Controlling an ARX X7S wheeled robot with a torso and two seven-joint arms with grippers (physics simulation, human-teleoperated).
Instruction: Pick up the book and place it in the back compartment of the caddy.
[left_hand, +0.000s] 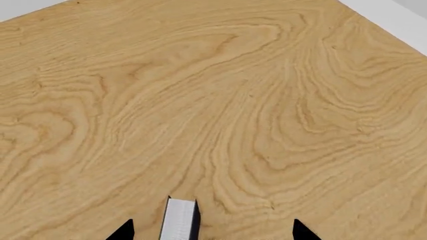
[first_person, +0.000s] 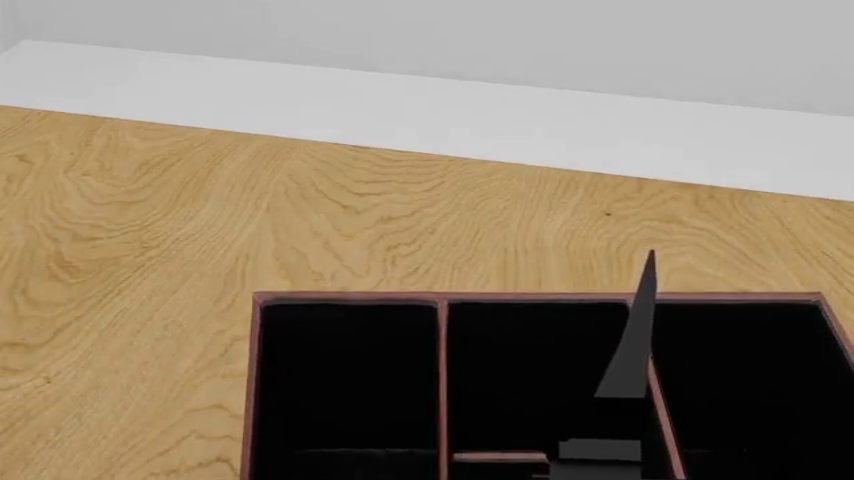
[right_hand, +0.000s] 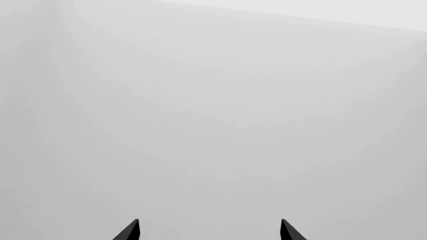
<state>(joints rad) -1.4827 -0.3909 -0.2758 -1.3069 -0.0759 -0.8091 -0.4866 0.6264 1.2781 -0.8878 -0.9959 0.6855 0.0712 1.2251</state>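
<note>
Book (left_hand: 179, 220) upright between left end effector (left_hand: 212, 231) tips, lined edge up.

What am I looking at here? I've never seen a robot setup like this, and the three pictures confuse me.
This is a simulated wheeled robot with two arms, each ending in a two-fingered gripper. One picture comes from a camera on its head, looking down at a wooden table and a caddy, a dark tray split by thin pinkish walls. The other two come from cameras near each gripper. The left gripper has its black fingertips spread over bare wood, with a thin book between them, touching neither tip in view. The right gripper is open, empty, and faces a plain grey background. The dark pointed shape over the caddy is probably part of an arm.
</note>
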